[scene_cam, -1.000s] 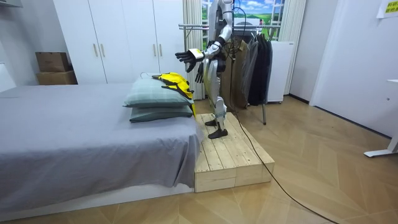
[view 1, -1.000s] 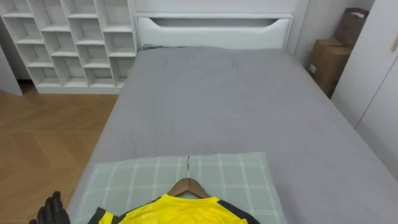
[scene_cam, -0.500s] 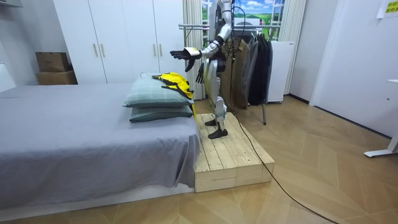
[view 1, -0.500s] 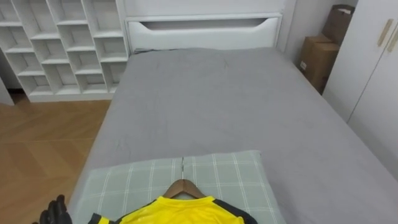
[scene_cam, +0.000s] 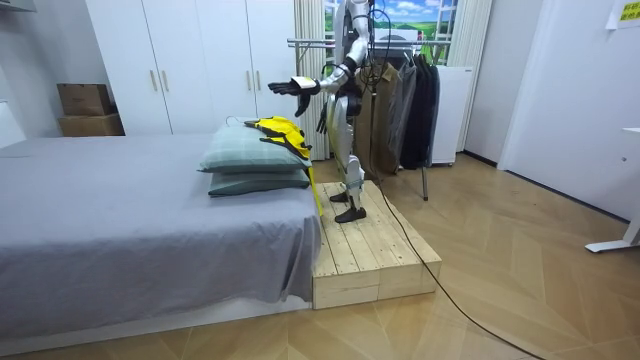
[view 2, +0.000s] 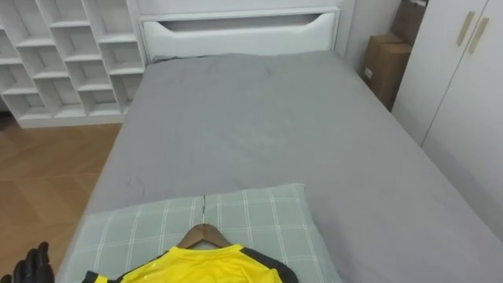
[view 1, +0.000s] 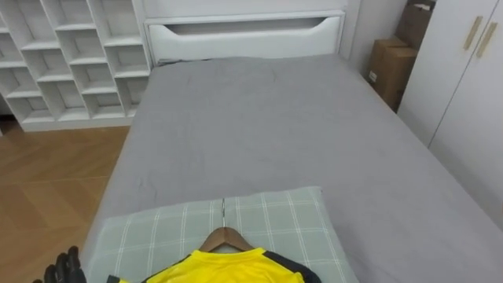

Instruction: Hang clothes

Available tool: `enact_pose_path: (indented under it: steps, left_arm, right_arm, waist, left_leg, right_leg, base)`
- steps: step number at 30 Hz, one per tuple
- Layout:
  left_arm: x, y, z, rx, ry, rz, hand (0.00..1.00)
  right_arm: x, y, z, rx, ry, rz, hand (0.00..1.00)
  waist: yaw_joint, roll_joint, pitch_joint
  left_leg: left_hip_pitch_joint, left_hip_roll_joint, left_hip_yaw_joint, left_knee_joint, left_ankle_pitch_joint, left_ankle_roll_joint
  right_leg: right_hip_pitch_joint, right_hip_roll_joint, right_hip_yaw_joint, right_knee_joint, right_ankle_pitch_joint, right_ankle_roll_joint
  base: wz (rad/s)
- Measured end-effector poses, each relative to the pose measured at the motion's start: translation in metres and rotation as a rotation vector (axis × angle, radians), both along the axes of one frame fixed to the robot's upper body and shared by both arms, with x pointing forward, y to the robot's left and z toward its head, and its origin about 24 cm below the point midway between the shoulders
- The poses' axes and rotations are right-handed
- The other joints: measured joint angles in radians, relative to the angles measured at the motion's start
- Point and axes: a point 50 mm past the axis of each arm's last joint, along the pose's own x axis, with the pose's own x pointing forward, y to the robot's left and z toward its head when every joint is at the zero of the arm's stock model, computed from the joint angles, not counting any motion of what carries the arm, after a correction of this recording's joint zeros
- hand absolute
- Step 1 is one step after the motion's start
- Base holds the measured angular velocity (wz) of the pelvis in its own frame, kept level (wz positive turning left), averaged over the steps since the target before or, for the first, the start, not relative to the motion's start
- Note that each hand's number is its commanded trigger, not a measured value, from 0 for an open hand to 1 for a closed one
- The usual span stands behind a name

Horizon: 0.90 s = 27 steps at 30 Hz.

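Observation:
A yellow shirt (view 1: 224, 270) with dark trim lies on a wooden hanger (view 1: 225, 236), on top of a green checked pillow (view 1: 275, 220) at the near end of the grey bed (view 1: 267, 134). My left hand (view 1: 59, 267) shows at the lower left, beside the pillow, open and holding nothing. In the room view this hand (scene_cam: 290, 87) stretches out above the stacked pillows and the shirt (scene_cam: 283, 135). My right hand (scene_cam: 322, 116) hangs lower, by my body. I stand on a wooden platform (scene_cam: 370, 250) at the bed's end.
A white cube shelf (view 1: 71, 55) stands left of the headboard. Cardboard boxes (view 1: 389, 67) and white wardrobe doors (view 1: 471, 79) are on the right. Behind me stands a clothes rack (scene_cam: 400, 100) with dark garments. Wood floor lies left of the bed.
My head camera has shifted, so the bed and shelf slid left in view. In the room view my left hand has reached further out over the pillows and slightly higher.

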Motion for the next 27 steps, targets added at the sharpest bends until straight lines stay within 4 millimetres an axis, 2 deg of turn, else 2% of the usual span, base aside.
enact_pose_path:
  steps: [8,18,21,27]
  left_arm:
    - [-0.003,0.001,-0.003,0.005,0.026,0.011,0.00]
    - [-0.011,0.002,-0.013,0.013,0.103,0.027,0.00]
    - [-0.002,-0.001,-0.012,0.013,0.099,0.008,0.00]
    - [0.031,-0.005,0.000,0.093,0.059,-0.077,0.00]
  right_arm:
    - [-0.005,-0.002,0.001,0.016,-0.016,-0.077,0.00]
    - [-0.015,-0.004,0.001,0.051,-0.020,-0.139,0.00]
    - [-0.014,-0.005,0.001,0.052,-0.022,-0.137,0.00]
    - [-0.014,-0.005,0.001,0.053,-0.014,-0.146,0.00]
  waist:
    - [-0.028,0.001,-0.0018]
    - [-0.056,-0.006,-0.0016]
    - [-0.057,-0.006,-0.0021]
    - [-0.051,-0.004,-0.0046]
  left_leg:
    - [0.009,0.000,0.012,-0.008,0.000,0.000]
    - [0.007,0.000,0.012,-0.007,0.000,0.000]
    - [-0.002,0.000,0.016,-0.005,0.000,0.000]
    - [-0.042,0.002,0.018,0.000,0.002,0.001]
  right_leg:
    - [-0.001,0.001,0.023,0.000,0.000,0.000]
    - [-0.004,0.001,0.023,0.001,0.000,0.000]
    - [-0.013,0.001,0.025,0.003,0.000,0.000]
    - [-0.056,0.001,0.024,0.008,0.003,-0.002]
  base:
    - [-0.04]
    - [0.00]
    - [-0.01]
    - [-0.01]
